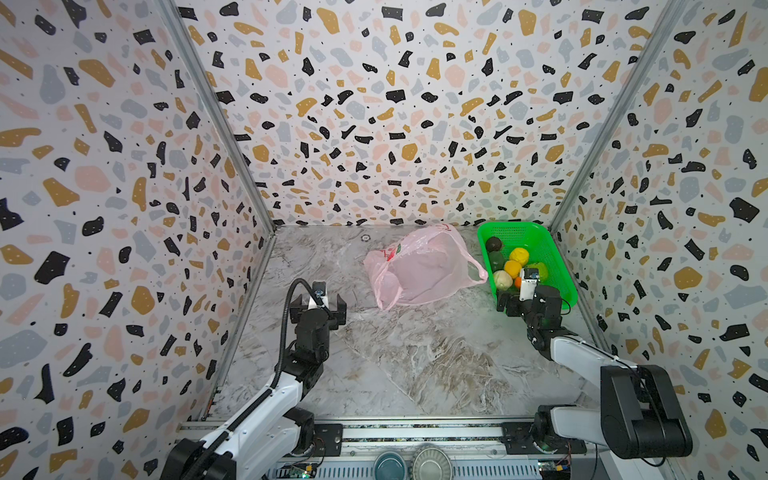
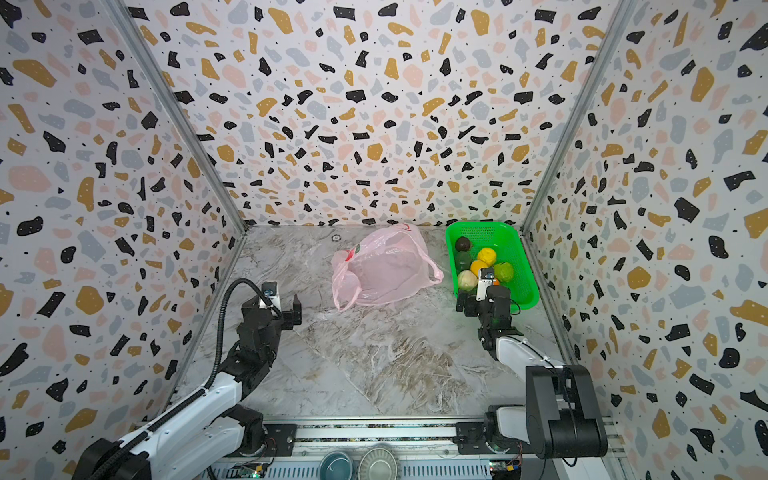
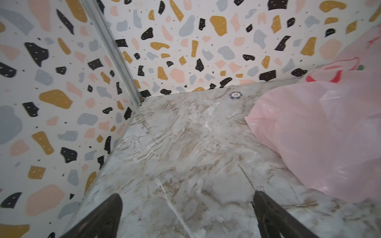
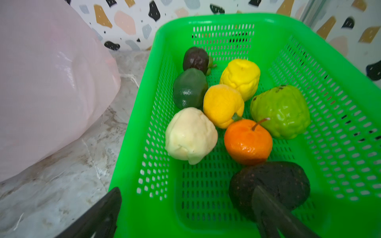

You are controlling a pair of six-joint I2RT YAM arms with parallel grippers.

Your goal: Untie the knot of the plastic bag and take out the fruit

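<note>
Right hand (image 4: 186, 196) spread wide and empty over near end of green basket (image 4: 329, 61), fruit (image 4: 222, 105) lying inside, under and ahead of it, left hand (image 1: 318, 309) wide above marble bench (image 1: 415, 365), pink bag (image 1: 424, 266) slumped between and beyond both hands

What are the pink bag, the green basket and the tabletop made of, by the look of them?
The translucent pale pink carrier bag: thin glossy plastic film, crinkled with highlights. The bright green mesh basket: moulded plastic, rows of punched slots. The veined grey tabletop: looks like marble, perhaps only a printed laminate.
</note>
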